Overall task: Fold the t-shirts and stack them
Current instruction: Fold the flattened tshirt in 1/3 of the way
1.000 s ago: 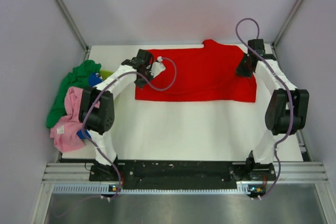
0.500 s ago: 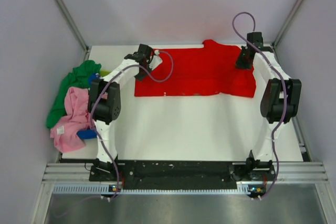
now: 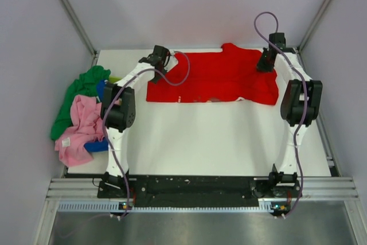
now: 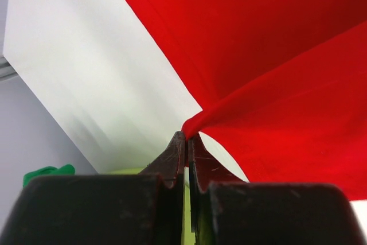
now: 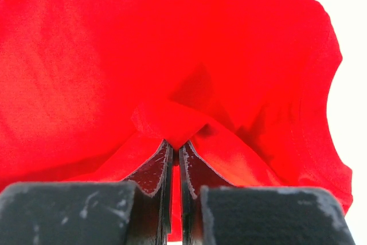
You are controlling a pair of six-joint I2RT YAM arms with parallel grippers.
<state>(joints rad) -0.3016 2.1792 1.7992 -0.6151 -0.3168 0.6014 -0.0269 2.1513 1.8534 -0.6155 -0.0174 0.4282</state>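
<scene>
The red t-shirt (image 3: 212,78) lies on the worktop (image 3: 200,142) along its far edge, spread between the two tools. One sleeve points toward the far edge. The near edge of the garment runs roughly parallel to the near edge of the worktop, and small pale marks show along it.

Left tool (image 3: 156,64): positioned over the far-left part of the worktop, at the left end of the red t-shirt. In the left wrist view, the left tool (image 4: 184,142) has its jaws pressed together on a pinched fold of red cloth. The cloth rises from the worktop to the jaw tips in a taut ridge.

Right tool (image 3: 265,61): positioned near the far-right corner of the worktop, at the right end of the red t-shirt. In the right wrist view, the right tool (image 5: 175,150) has its jaws closed to a thin gap, with a bunched fold of red cloth clamped at the tips.

At the left edge of the worktop is a loose heap: the green t-shirt (image 3: 80,87) on the far side, the pink t-shirt (image 3: 80,124) nearer, and the blue t-shirt (image 3: 97,146) showing beneath the pink one. The heap is unfolded and well apart from the red t-shirt.
</scene>
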